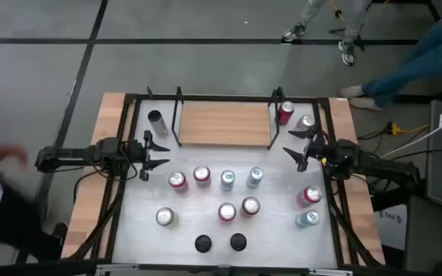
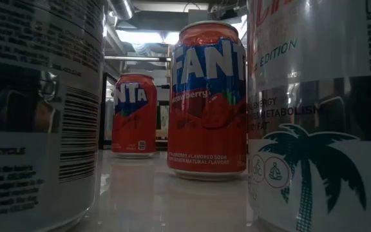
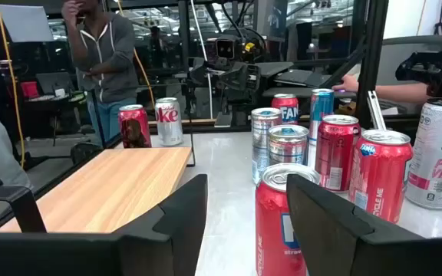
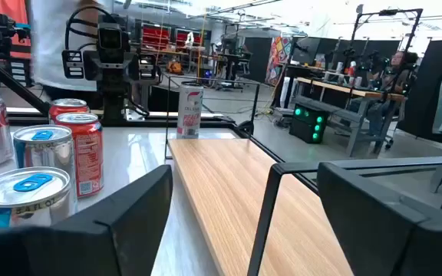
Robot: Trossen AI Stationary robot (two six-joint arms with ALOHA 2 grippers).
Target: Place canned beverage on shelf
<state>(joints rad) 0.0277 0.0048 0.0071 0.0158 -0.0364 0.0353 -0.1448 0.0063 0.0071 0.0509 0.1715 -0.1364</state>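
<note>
The shelf (image 1: 225, 124), a light-wood board between thin black rods, lies at the table's far middle, its top bare wood; it also shows as shelf (image 3: 106, 192) and shelf (image 4: 229, 192). Several beverage cans stand upright on the white table nearer than the shelf. My left gripper (image 1: 162, 159) hovers left of them, its fingers a narrow gap apart. A red can (image 3: 281, 222) stands just beyond the fingers, untouched. My right gripper (image 1: 296, 149) stands open by the shelf's right end, empty. The low view shows only cans, among them a red Fanta can (image 2: 206, 100).
A white can (image 1: 156, 120) stands off the shelf's left end, and a red can (image 1: 285, 113) and a silver can (image 1: 305, 123) off its right end. More cans (image 1: 311, 195) stand at the right. Black frame rails border the table. People stand beyond its edges.
</note>
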